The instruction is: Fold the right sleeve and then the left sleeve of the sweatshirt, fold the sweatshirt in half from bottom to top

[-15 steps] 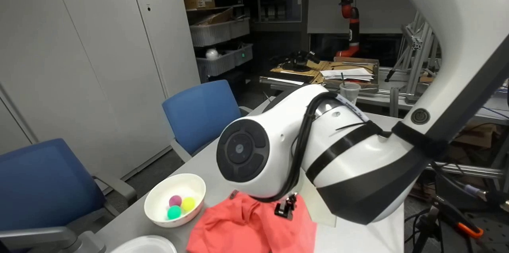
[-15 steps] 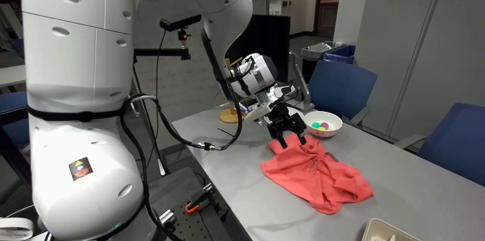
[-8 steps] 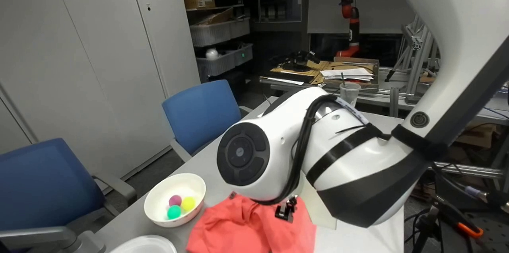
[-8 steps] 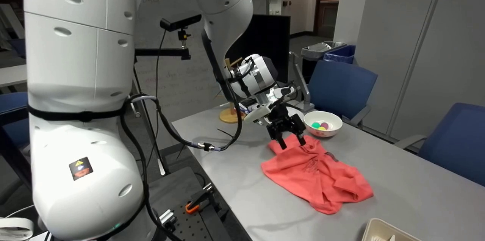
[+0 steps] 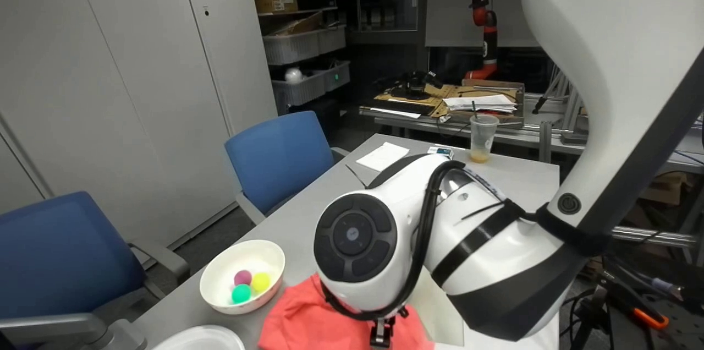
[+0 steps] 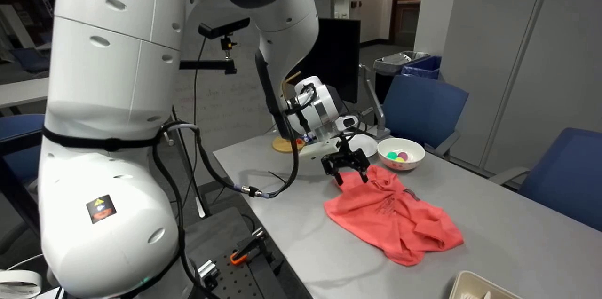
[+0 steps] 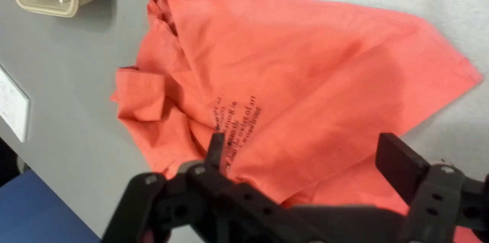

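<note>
Working on a pale grey table (image 6: 498, 238). Its top looks hard and slick, so a sideways tug may slide the whole sweatshirt (image 6: 395, 224) along instead of folding it.

The sweatshirt lies rumpled on the table, one end beneath your pincer (image 7: 303, 151). Which sleeve is which, you can't be sure from here. Bunching at the opposite end could skew the half-fold. Coral, soft-looking, matte; a broad slanting flap rests over a second layer, with small crumpled pleats beyond it.

Pincer: jaws wide apart, nothing held. It hangs clear of the fabric, not touching it. Close too high and you catch air; press too low and you may lift both layers together, or scrape the table. Black, blocky, flat-faced.

A bowl (image 5: 247, 255) sits just beside the sweatshirt; a wide swing or a dragged edge could tip it. White, round, patterned outside.

Three balls (image 5: 241, 294) inside, purple, yellow and green: smooth spheres, likely to roll if spilled.

Lettering (image 7: 242, 124), smallest: dark print on the coral, bent by creases, too broken up to read whole.
</note>
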`<state>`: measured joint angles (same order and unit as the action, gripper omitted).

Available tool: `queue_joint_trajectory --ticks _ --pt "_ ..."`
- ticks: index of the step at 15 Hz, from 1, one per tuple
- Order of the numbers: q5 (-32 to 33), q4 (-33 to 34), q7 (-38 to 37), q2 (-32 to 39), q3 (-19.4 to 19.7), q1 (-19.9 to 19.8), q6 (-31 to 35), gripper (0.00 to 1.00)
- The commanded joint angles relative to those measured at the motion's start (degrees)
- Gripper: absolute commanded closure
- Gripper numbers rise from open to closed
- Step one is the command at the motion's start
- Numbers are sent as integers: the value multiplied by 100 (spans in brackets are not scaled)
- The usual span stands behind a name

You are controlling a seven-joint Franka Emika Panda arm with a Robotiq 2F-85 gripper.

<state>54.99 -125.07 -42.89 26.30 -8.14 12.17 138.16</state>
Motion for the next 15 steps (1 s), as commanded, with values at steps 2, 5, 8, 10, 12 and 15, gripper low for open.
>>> queue_joint_trajectory --ticks 2,5,8,10,12,15 --pt "-569 -176 953 92 15 -122 547 0" --pt "-1217 -206 1335 262 40 -74 486 0" --pt "-1614 -121 1226 422 192 101 486 0" --pt "-1889 -68 1264 506 239 148 480 0" --pt "-2163 -36 1355 577 273 184 501 2" --pt "-2540 -33 1540 640 342 253 543 5"
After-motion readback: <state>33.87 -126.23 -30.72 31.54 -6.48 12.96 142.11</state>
